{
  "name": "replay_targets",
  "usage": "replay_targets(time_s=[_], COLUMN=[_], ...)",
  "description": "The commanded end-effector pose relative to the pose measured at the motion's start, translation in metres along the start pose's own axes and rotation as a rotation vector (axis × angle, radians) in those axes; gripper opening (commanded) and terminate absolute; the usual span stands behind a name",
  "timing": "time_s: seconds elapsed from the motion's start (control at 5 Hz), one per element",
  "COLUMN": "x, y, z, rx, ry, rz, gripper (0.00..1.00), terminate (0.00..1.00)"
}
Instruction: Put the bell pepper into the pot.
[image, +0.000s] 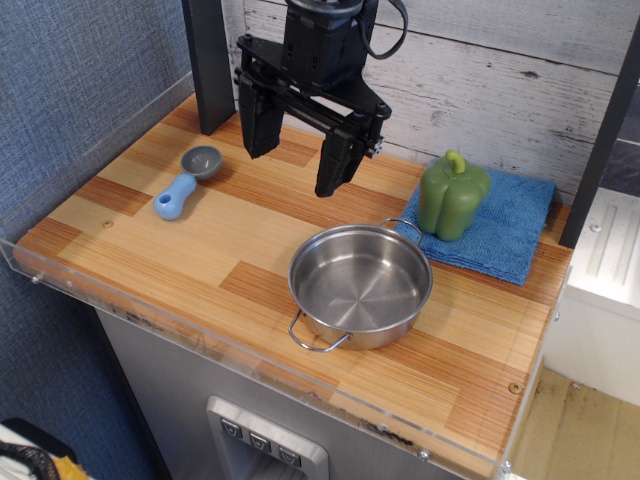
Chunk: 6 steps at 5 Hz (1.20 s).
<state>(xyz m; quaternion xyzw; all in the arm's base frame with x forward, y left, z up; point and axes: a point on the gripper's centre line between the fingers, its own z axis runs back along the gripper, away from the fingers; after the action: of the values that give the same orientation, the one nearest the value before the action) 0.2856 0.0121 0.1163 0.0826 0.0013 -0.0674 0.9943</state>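
Wooden table (150, 250): one bell pepper (452, 195), one pot (360, 285).

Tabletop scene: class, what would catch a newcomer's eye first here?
The glossy green bell pepper stands upright on a blue cloth at the right rear. In front sits the shiny empty pot, while the black tool hangs open above the wooden table.

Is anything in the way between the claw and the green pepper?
Nothing visible is. The open claw hangs over bare wood, and the bell pepper stands on the blue cloth to its side. The pot sits nearer the front edge.
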Motion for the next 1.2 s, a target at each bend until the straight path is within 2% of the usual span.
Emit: replay_targets(time_s=[0.0, 0.2, 0.4, 0.6, 1.0], x=[0.0, 0.019, 0.057, 0.081, 0.088], y=[0.0, -0.017, -0.042, -0.063, -0.065], z=[0.0, 0.001, -0.007, -0.008, -0.014], rx=[0.0, 0.042, 0.037, 0.003, -0.147], ry=[0.0, -0.006, -0.065, -0.137, -0.206], rz=[0.0, -0.059, -0.136, -0.121, -0.001], gripper=[1.0, 1.0, 1.0, 1.0, 1.0], terminate=[0.0, 0.0, 0.0, 0.0, 0.0])
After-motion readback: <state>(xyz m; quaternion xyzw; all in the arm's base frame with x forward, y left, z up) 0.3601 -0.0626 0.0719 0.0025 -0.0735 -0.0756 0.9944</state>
